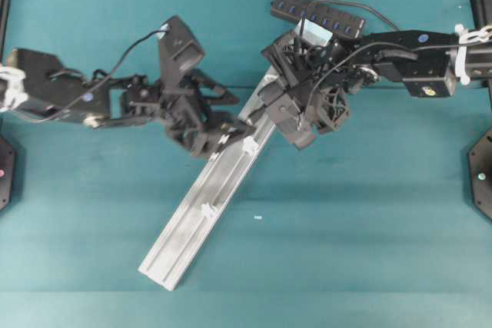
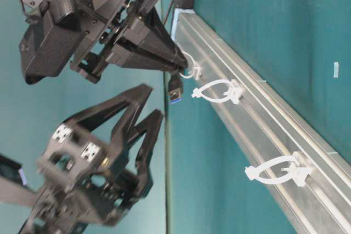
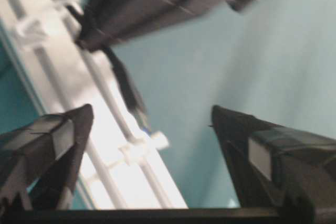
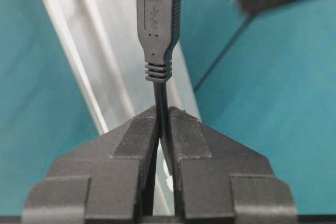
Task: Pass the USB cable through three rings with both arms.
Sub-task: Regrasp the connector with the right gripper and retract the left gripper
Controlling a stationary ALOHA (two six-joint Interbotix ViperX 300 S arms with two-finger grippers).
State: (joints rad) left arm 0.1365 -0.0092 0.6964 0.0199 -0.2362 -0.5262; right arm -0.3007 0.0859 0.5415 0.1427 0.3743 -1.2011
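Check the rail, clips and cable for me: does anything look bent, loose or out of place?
Nothing stands out. The right gripper pinches the USB cable just behind its plug, at the first ring. The other two rings sit upright on the rail. The left gripper is open, holding nothing.

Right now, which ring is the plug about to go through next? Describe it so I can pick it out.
Find the long silver rail running diagonally across the teal table. The right gripper pinches the USB cable at the rail's upper end, plug hanging just past the first ring. The target is the middle ring: the loop nearest the plug tip, with nothing through it.
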